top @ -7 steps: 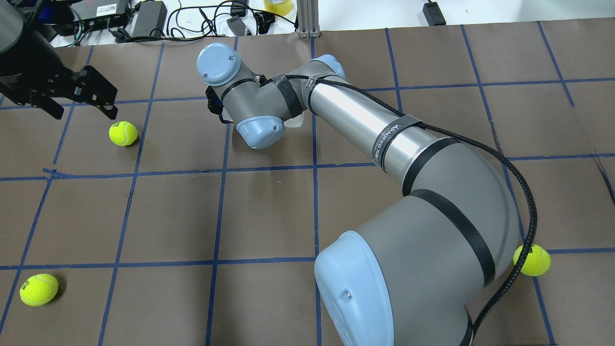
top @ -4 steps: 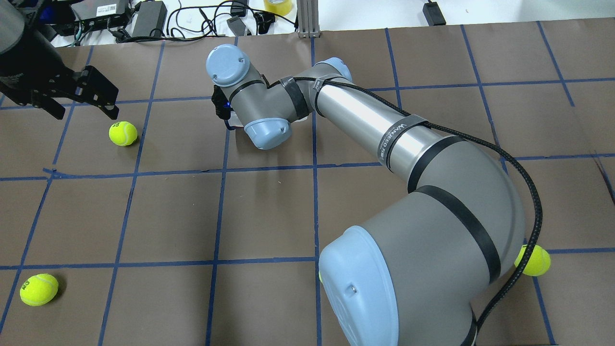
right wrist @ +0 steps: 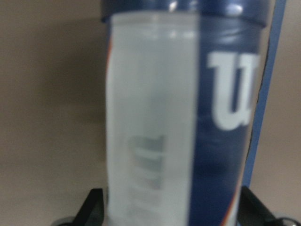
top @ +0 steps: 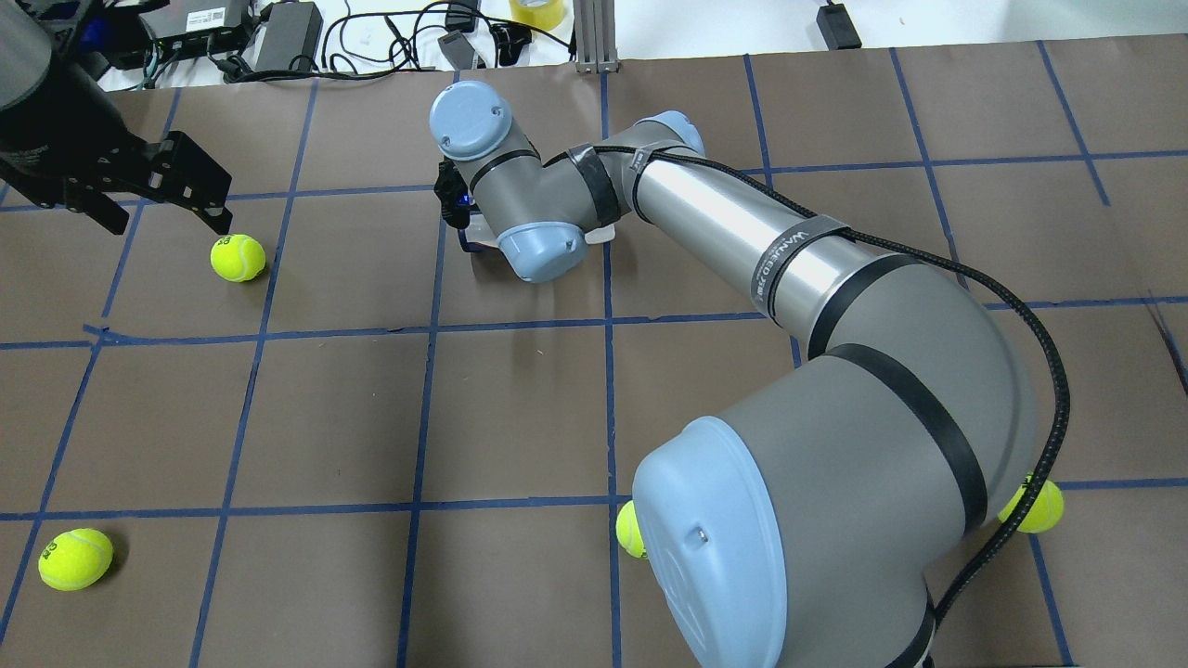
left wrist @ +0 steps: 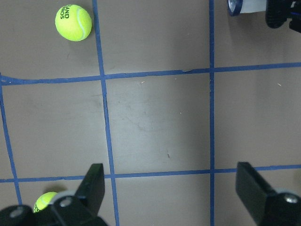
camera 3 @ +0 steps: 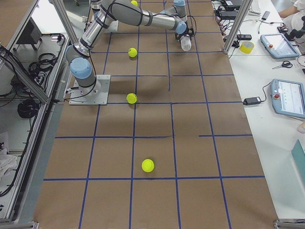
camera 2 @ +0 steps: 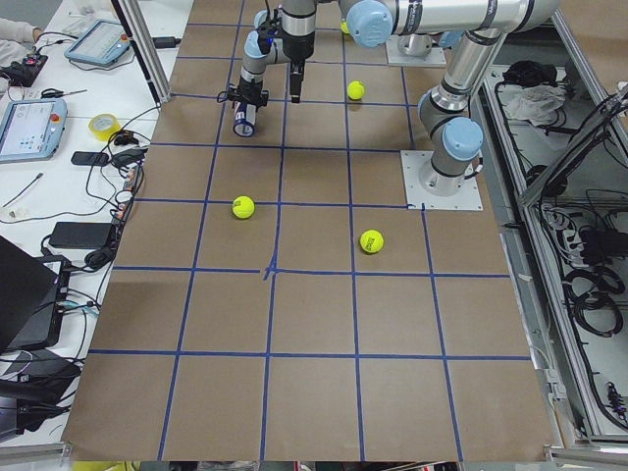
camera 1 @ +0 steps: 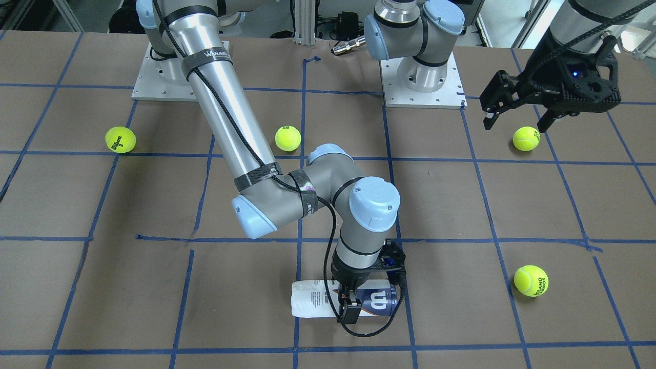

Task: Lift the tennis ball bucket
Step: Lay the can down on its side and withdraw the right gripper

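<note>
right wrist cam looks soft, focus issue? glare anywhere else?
Right wrist view: the tennis ball bucket fills the frame and is blurred, W logo edges soft, likely too close to focus. Left wrist view: sharp, lettering on a tennis ball legible. Front-facing view: in focus, glare streak along the right arm's silver tube.

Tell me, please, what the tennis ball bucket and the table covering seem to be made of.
The tennis ball bucket looks like thin glossy plastic, probably clear: pale translucent wall, highlights near the navy rim, printed label. The table covering looks like matte brown paper or card: no shine, visible seams, blue tape lines across it.
</note>
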